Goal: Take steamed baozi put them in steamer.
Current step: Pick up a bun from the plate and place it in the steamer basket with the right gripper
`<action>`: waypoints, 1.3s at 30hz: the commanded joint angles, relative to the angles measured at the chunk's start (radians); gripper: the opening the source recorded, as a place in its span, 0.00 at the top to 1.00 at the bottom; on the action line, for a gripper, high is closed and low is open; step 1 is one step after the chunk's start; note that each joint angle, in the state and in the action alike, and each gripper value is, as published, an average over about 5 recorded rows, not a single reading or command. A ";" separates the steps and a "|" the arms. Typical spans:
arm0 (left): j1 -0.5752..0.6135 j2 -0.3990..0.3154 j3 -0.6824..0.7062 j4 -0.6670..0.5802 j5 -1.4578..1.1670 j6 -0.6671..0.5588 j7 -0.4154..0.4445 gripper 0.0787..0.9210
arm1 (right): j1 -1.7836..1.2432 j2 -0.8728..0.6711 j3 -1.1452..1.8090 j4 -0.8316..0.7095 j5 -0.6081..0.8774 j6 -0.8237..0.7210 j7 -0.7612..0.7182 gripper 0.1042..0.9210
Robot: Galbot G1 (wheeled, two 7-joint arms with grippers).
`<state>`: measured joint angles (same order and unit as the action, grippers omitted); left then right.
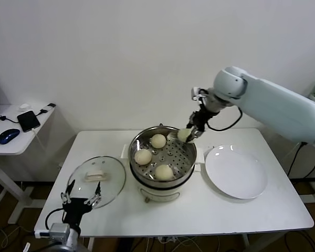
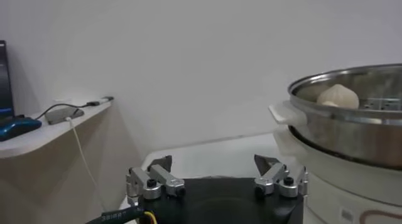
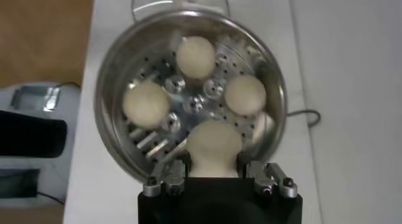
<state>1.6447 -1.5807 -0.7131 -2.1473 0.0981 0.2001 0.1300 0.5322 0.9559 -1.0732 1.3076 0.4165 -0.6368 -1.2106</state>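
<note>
While its left gripper (image 1: pixel 81 200) idles with jaws spread wide at the near left corner of the white table (image 1: pixel 199 210), just in front of a round glass lid with a cream handle (image 1: pixel 97 178) lying flat on the tabletop, the robot works with its right arm alone. At the table's centre stands the round stainless-steel steamer (image 1: pixel 163 157) on its cream-white base, three smooth cream-white dough buns (image 1: pixel 164 171) already resting apart from one another on its perforated tray. Beside the steamer on the right lies a flat white plate (image 1: pixel 236 171). Farther back, the right gripper (image 1: pixel 191 132) hangs above the steamer's far right rim, its fingers (image 3: pixel 176 175) clenched on either side of a fourth steamed bun (image 3: pixel 214 145), which is held clear of the tray below. Off to the left, a side desk (image 1: pixel 10 134) carries a blue mouse (image 1: pixel 8 136) and a dark phone (image 1: pixel 28 120).
</note>
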 commanded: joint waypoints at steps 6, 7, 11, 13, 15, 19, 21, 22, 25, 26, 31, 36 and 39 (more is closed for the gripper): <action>0.001 0.007 0.000 -0.005 -0.013 -0.004 -0.003 0.12 | 0.061 0.214 -0.280 -0.067 0.092 -0.096 0.037 0.50; 0.000 0.007 -0.001 -0.005 -0.014 -0.004 -0.003 0.12 | 0.045 0.224 -0.272 -0.089 0.067 -0.093 0.040 0.50; -0.005 0.011 -0.007 -0.003 -0.020 -0.001 -0.002 0.12 | -0.001 0.266 -0.235 -0.196 -0.041 -0.071 0.041 0.50; -0.008 0.012 -0.010 0.000 -0.022 0.000 -0.001 0.12 | -0.018 0.285 -0.212 -0.255 -0.083 -0.057 0.046 0.50; -0.010 0.012 -0.010 0.005 -0.023 0.001 -0.001 0.12 | -0.032 0.300 -0.191 -0.302 -0.110 -0.044 0.053 0.50; -0.015 0.013 -0.009 0.013 -0.023 0.002 0.000 0.12 | -0.046 0.314 -0.177 -0.340 -0.142 -0.028 0.052 0.50; -0.019 0.013 -0.010 0.017 -0.024 0.003 0.000 0.12 | -0.052 0.315 -0.176 -0.342 -0.149 -0.025 0.050 0.50; -0.021 0.013 -0.009 0.018 -0.024 0.004 0.000 0.12 | -0.055 0.314 -0.175 -0.341 -0.151 -0.025 0.049 0.50; -0.023 0.014 -0.008 0.021 -0.025 0.004 0.001 0.12 | -0.063 0.313 -0.172 -0.339 -0.154 -0.025 0.048 0.50; -0.023 0.014 -0.008 0.022 -0.026 0.004 0.001 0.12 | -0.066 0.313 -0.171 -0.338 -0.156 -0.025 0.048 0.50; -0.023 0.014 -0.010 0.024 -0.028 0.004 0.001 0.12 | -0.076 0.316 -0.166 -0.336 -0.158 -0.025 0.048 0.50; -0.020 0.014 -0.010 0.022 -0.029 0.003 0.001 0.12 | -0.089 0.315 -0.158 -0.328 -0.158 -0.026 0.046 0.50; -0.018 0.012 -0.009 0.022 -0.028 0.003 0.000 0.12 | -0.092 0.308 -0.157 -0.317 -0.156 -0.027 0.040 0.50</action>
<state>1.6254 -1.5673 -0.7234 -2.1248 0.0698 0.2035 0.1308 0.4535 1.2544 -1.2342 1.0071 0.2784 -0.6656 -1.1677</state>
